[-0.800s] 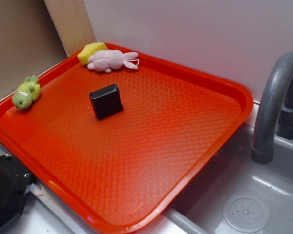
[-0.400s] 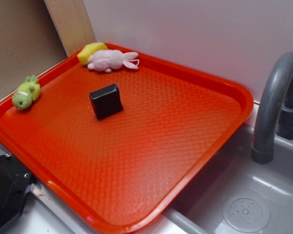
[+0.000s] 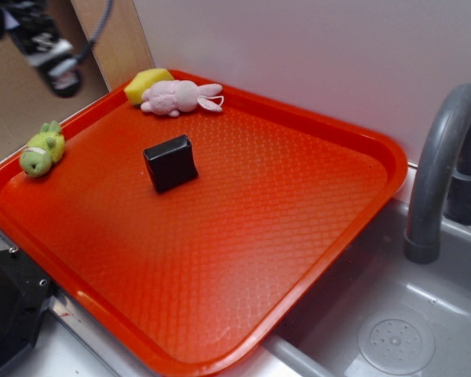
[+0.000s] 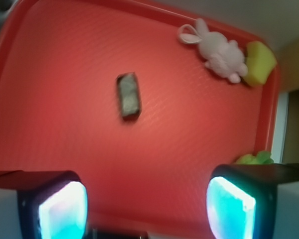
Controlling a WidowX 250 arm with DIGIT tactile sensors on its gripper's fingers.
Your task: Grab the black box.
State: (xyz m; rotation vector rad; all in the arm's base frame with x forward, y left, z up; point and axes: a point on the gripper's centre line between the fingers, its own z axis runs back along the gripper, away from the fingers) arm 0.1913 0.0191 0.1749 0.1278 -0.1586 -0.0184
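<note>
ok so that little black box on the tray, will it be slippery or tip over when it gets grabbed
Probably slippery: the black box looks glossy with rounded edges, so the pads could slide on it. It seems rigid, keeping a crisp block shape, unlike the pink bunny. It stands on a narrow edge on the tray, so a sideways nudge may well topple it.

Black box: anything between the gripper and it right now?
Nothing visible. The black box stands alone mid-tray, apart from the pink bunny, yellow sponge and green plush at the tray's edges. The gripper is open, high above; the wrist view shows only bare tray between its fingers and the box.
</note>
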